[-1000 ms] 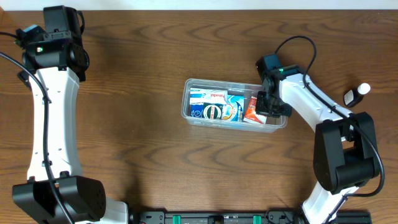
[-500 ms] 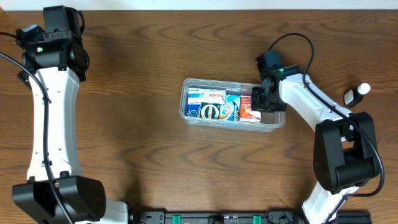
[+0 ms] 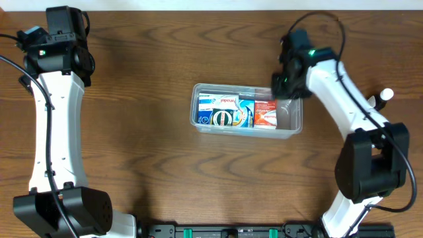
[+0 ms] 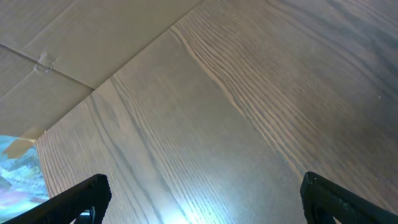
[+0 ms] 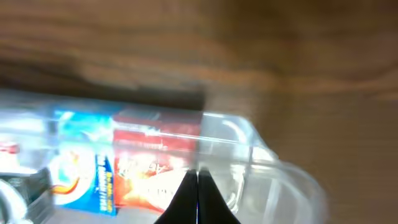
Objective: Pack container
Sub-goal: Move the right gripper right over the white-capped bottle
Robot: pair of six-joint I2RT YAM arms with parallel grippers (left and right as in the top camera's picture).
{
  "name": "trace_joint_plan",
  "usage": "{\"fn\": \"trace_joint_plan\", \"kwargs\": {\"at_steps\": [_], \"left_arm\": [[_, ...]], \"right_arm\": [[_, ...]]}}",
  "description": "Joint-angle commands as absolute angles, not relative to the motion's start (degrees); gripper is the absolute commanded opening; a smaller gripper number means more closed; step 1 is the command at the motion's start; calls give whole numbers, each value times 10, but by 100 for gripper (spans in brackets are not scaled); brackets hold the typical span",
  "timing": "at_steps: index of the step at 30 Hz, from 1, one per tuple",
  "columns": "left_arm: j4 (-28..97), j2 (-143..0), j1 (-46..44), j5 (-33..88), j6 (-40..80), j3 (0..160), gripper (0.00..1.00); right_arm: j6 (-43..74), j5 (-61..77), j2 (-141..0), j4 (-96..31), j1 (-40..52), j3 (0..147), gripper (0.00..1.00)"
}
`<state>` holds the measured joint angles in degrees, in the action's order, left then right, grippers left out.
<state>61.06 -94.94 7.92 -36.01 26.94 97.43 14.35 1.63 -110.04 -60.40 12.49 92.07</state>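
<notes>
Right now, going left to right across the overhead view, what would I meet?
Left arm → container, holding blue-and-white boxes then a red box → white-capped bottle near the right edge.

Left arm (image 3: 56,125): long links skinned in white, rounded; joint housings and base block finished in black. Same scheme used on right arm (image 3: 334,92). Green indicator light (image 3: 43,51) seen lit on the left arm's black wrist module, a second one (image 3: 309,53) on the right arm's. Thin black cable (image 3: 8,63) routed off the left arm's outer side; another black cable loop (image 3: 320,23) fitted at the right wrist module. Black base rail (image 3: 231,231) marked with green clips. Left gripper (image 4: 205,198): fingertips (image 4: 87,194) matte black, blocky. Right gripper (image 5: 198,193): fingers dark, tapered to thin wedges; finer detail lost to blur.
</notes>
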Motion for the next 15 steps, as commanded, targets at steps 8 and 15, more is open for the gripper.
{"fn": "trace_joint_plan", "kwargs": {"at_steps": [8,15], "left_arm": [[610,-950,81,-366,266,974,98],[610,-950,81,-366,266,974,98]], "right_arm": [[95,-6,-1099,-741,6,1125,30],[67,-23,-1100,-750,-125,1127,73]]}}
